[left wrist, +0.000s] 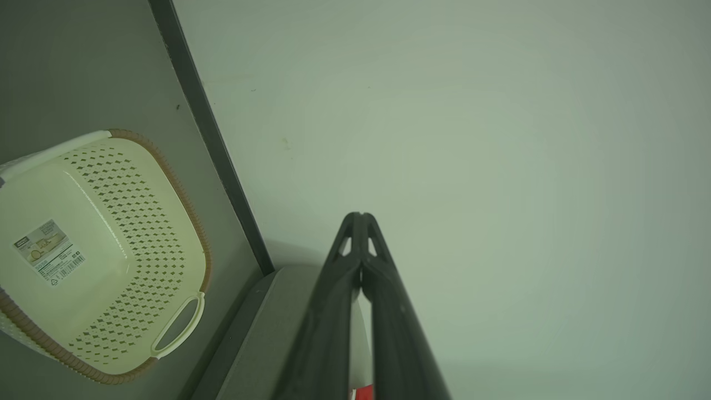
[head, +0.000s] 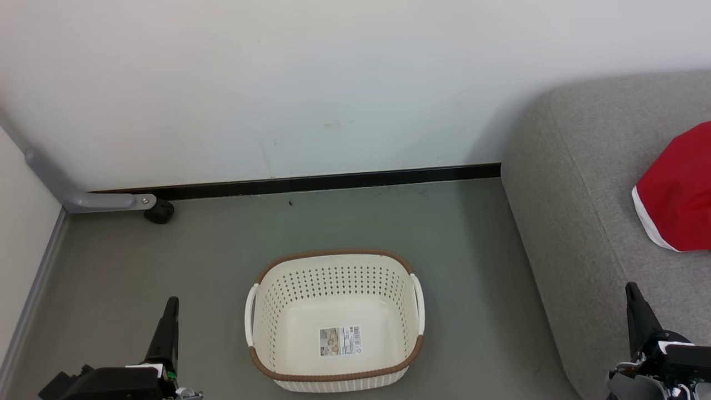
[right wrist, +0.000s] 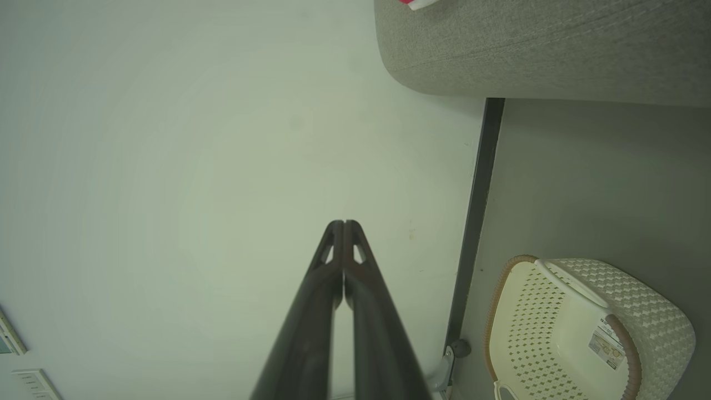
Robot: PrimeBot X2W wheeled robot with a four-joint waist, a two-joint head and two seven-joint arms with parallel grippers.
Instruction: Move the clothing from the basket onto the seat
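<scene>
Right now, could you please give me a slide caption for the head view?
Empty basket on the floor, red clothing lying on the grey seat, left claw and right claw shut.

The basket [head: 333, 278] stood on the floor [head: 222, 244], out from the wall [head: 278, 83], with a label [head: 340, 340] lying flat in its base. The seat [head: 577, 183] stood to its right, reaching back to the wall. The clothing [head: 675, 189] lay on the seat, well apart from the basket. The left tool [head: 169, 311] hung left of the basket, and the right tool [head: 633, 294] hung over the seat, nearer than the clothing.
</scene>
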